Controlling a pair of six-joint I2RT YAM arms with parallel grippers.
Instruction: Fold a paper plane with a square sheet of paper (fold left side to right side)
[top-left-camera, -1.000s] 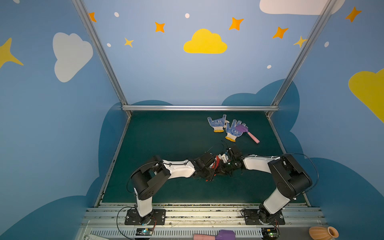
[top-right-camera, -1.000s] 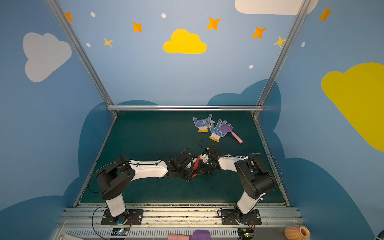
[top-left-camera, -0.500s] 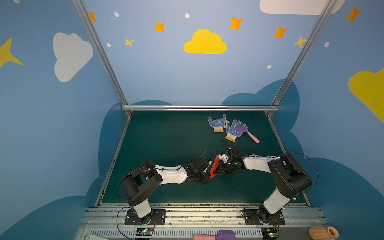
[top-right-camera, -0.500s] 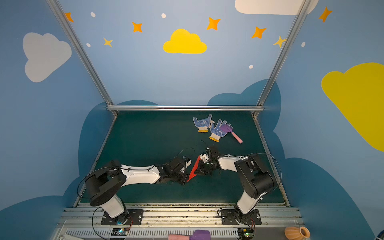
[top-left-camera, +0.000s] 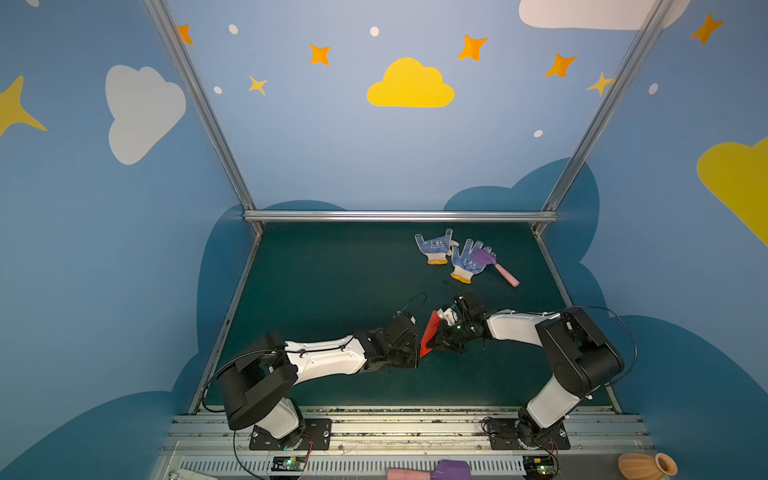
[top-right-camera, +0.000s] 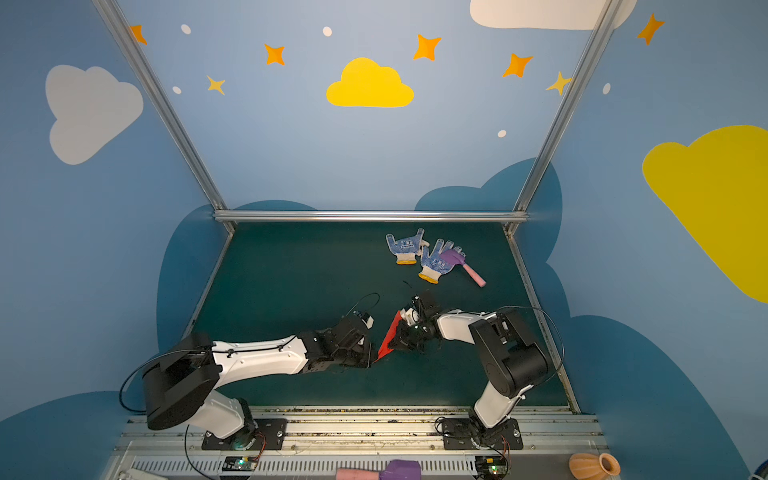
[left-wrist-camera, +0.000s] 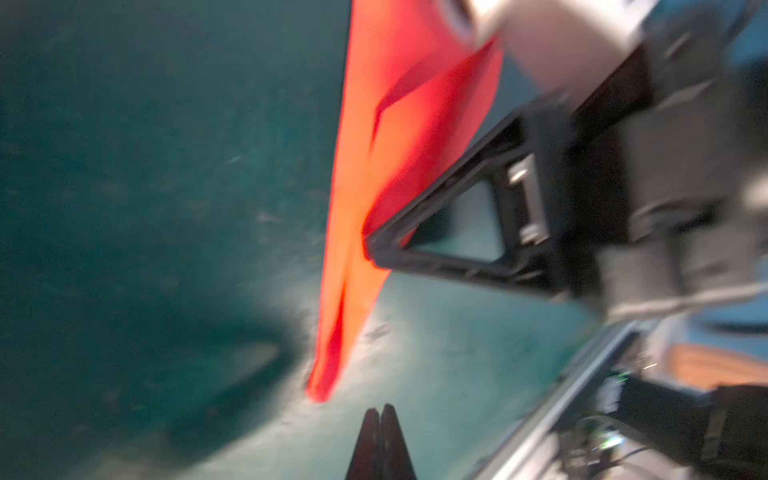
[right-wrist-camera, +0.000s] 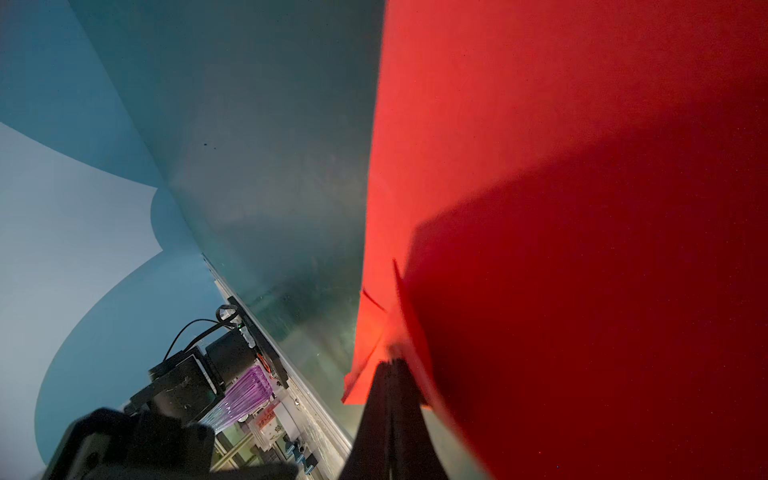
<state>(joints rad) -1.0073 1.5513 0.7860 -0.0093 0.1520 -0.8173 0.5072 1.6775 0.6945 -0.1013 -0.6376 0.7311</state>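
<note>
The red sheet of paper (top-left-camera: 430, 332) (top-right-camera: 390, 336) is folded into a slim pointed paper plane shape. It stands on edge over the green mat near the front middle, its point toward the front. My right gripper (right-wrist-camera: 392, 363) (top-left-camera: 435, 340) is shut on its folded edge. In the left wrist view the paper (left-wrist-camera: 357, 166) hangs pinched by the right gripper's black fingers (left-wrist-camera: 436, 249). My left gripper (left-wrist-camera: 380, 409) (top-left-camera: 416, 356) is shut with nothing in it, just short of the paper's point. The paper (right-wrist-camera: 540, 166) fills half of the right wrist view.
Two blue-dotted white gloves (top-left-camera: 434, 247) (top-left-camera: 467, 262) lie at the back right, a purple-and-pink toy spatula (top-left-camera: 496, 266) across one. Metal rails (top-left-camera: 395, 419) edge the mat's front. Beyond them sit another toy spatula (top-left-camera: 432, 471) and an orange vase (top-left-camera: 646, 465).
My left arm has dropped low and stretched out flat, and its gripper has come away from the paper. The paper now shows more, held only by the right gripper.
</note>
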